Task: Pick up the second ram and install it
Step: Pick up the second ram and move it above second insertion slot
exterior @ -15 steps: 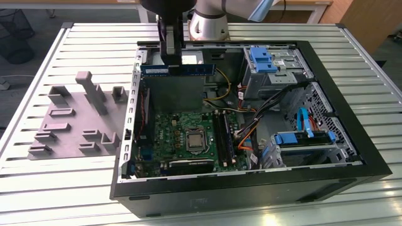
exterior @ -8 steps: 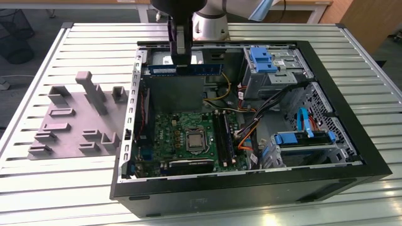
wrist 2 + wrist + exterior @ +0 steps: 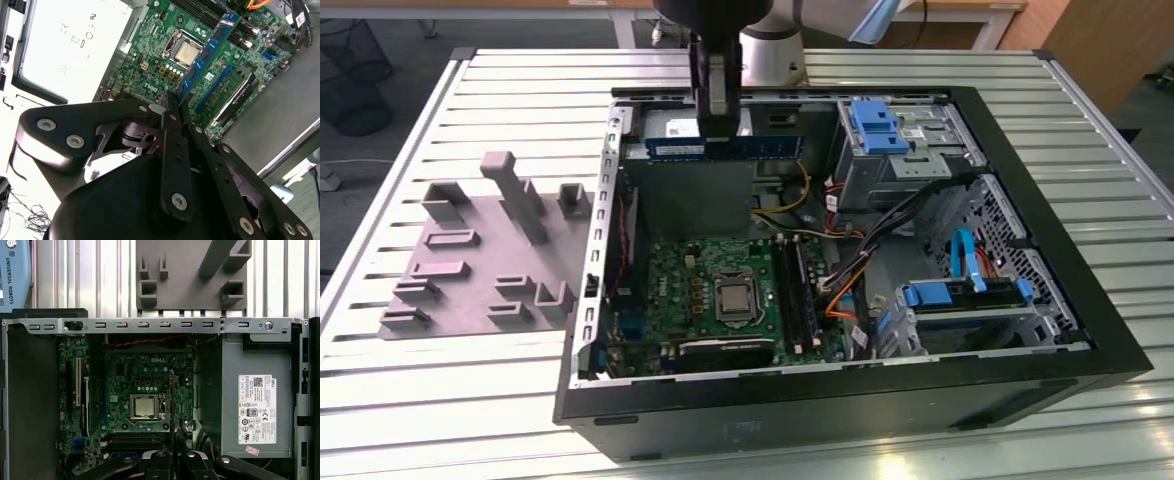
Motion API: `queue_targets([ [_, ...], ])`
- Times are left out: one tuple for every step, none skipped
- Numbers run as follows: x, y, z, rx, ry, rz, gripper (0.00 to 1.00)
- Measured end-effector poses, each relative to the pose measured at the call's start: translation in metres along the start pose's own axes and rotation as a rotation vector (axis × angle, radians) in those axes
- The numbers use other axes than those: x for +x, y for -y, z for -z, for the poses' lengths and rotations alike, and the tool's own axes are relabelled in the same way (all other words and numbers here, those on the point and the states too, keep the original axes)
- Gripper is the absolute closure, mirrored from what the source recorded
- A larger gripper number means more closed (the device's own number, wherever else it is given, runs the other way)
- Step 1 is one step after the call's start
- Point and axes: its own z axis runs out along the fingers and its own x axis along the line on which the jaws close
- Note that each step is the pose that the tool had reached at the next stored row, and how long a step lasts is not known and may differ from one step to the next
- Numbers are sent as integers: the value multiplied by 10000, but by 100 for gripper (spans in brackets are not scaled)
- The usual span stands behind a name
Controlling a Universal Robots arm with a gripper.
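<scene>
The second ram (image 3: 761,147) is held in the air, clenched near the middle of its length by the gripper (image 3: 716,122). It hangs above the motherboard in the open computer case (image 3: 854,395).

The strip is judged light, stiff, thin and fragile. It is best pinched on its flat faces along the upper long edge, with the contact edge left free and no bending load applied.

The full length, broadside, is given by the exterior view. In the second wrist view the fingers (image 3: 171,112) are seen closed on the board, with its black chips plain. In the first wrist view it is reduced to 1 thin edge-on line beside the processor (image 3: 144,406) on the motherboard (image 3: 120,375).
</scene>
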Motion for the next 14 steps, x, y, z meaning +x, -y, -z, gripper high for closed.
queue_targets([
  [0, 10, 0, 0, 0, 0, 86],
  [0, 18, 0, 0, 0, 0, 86],
  [0, 20, 0, 0, 0, -1, 86],
  [0, 22, 0, 0, 0, -1, 86],
  [0, 24, 0, 0, 1, -1, 86],
  [0, 26, 0, 0, 0, 0, 86],
  [-1, 28, 0, 0, 1, -1, 86],
  [-1, 29, 0, 0, 0, 0, 86],
  [-1, 31, 0, 0, 0, 0, 86],
  [-1, 37, 0, 0, 0, 1, 86],
  [-1, 45, 0, 0, 0, 1, 86],
  [-1, 53, -1, 0, 0, -1, 86],
  [-1, 67, 0, 0, 0, 0, 86],
  [-2, 77, -1, 0, 0, 0, 86],
])
